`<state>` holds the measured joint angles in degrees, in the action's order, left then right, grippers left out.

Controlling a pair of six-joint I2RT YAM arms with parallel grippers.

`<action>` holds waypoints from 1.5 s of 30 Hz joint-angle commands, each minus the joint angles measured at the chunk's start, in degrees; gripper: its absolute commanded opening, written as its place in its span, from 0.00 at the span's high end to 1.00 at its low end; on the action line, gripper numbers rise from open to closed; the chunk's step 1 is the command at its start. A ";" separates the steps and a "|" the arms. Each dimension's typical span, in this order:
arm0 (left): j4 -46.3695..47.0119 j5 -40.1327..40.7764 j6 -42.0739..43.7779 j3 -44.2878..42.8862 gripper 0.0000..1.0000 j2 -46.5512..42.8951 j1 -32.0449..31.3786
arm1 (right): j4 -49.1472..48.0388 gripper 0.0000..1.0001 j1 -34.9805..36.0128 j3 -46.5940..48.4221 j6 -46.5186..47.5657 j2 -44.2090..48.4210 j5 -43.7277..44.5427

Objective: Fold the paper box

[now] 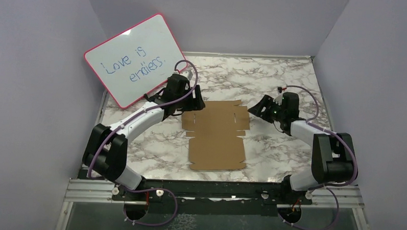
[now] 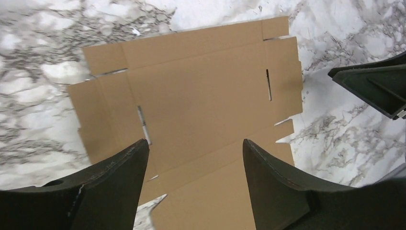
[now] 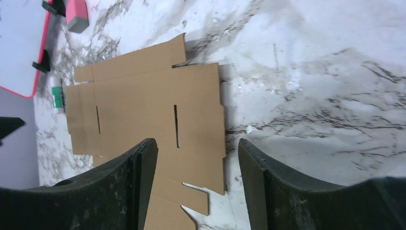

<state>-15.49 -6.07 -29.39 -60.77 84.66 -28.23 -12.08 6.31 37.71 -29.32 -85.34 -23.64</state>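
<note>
The paper box (image 1: 217,136) is a flat brown die-cut sheet with flaps, slots and notched tabs, lying flat on the marble table (image 1: 154,144). My left gripper (image 1: 191,102) hovers over the sheet's far left corner, open, nothing between its fingers. In the left wrist view the paper box (image 2: 201,96) spreads below the open left gripper (image 2: 195,148). My right gripper (image 1: 257,109) hangs just off the sheet's far right edge, open and empty. The right wrist view has the paper box (image 3: 143,105) under and left of the right gripper (image 3: 197,148).
A pink-rimmed whiteboard (image 1: 133,59) with blue writing leans against the back left wall. A pink eraser (image 3: 76,14) shows by it in the right wrist view. Purple walls close in the table on three sides.
</note>
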 commanded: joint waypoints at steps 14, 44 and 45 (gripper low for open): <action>18.84 -12.38 -6.48 5.26 0.27 15.45 -2.18 | -16.27 0.35 -5.95 -4.31 -4.46 -12.16 -14.67; 20.37 -12.74 -7.21 7.45 0.28 21.05 -2.53 | 11.56 0.88 5.11 7.64 8.20 -6.34 10.38; 20.37 -12.81 -7.26 7.36 0.27 21.19 -2.53 | 13.98 0.89 6.99 9.20 8.56 -6.33 13.26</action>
<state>6.96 -18.17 -36.27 -54.85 103.31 -30.13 -9.50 8.34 42.46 -25.19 -93.34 -25.36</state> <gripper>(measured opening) 0.725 0.124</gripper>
